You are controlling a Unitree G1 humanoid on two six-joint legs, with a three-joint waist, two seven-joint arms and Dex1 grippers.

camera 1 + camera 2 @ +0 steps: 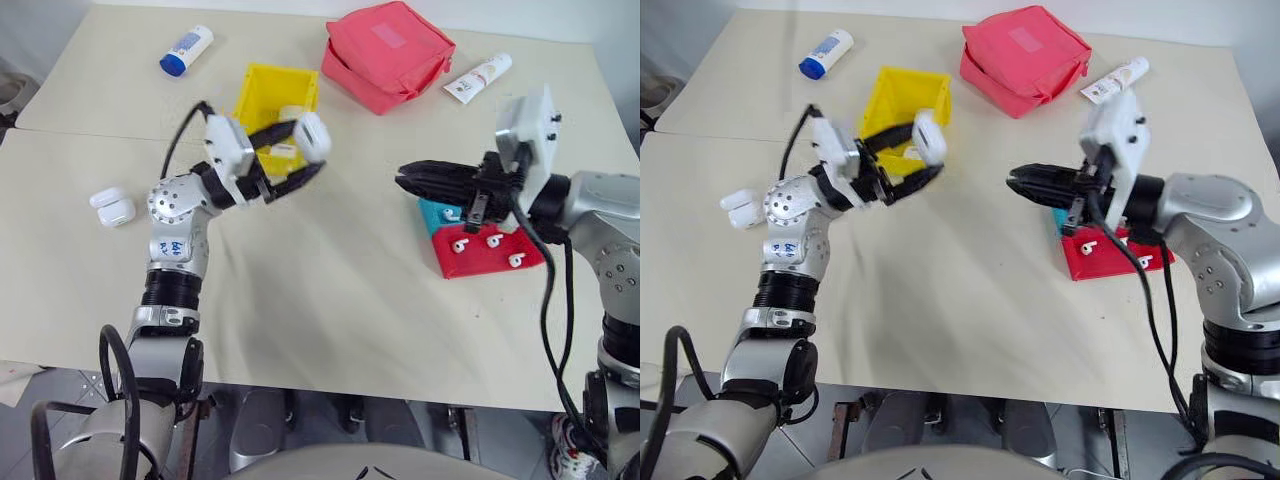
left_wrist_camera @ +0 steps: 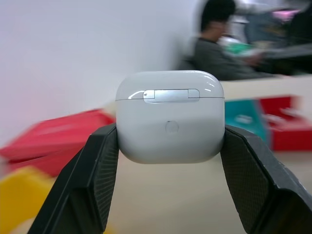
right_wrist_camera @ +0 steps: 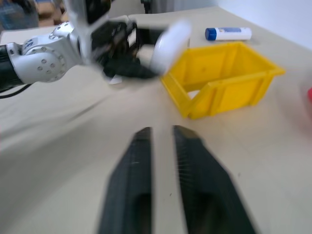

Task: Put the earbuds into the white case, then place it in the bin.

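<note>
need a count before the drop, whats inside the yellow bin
Inside the yellow bin, at least one white case shows. The left gripper, shut on another white case, hides the near end.

Both head cameras look down from above the near table (image 1: 330, 330) edge. The left wrist camera sits close behind its fingers, facing right. The right wrist camera faces left, sharing the yellow bin (image 3: 229, 78).
</note>
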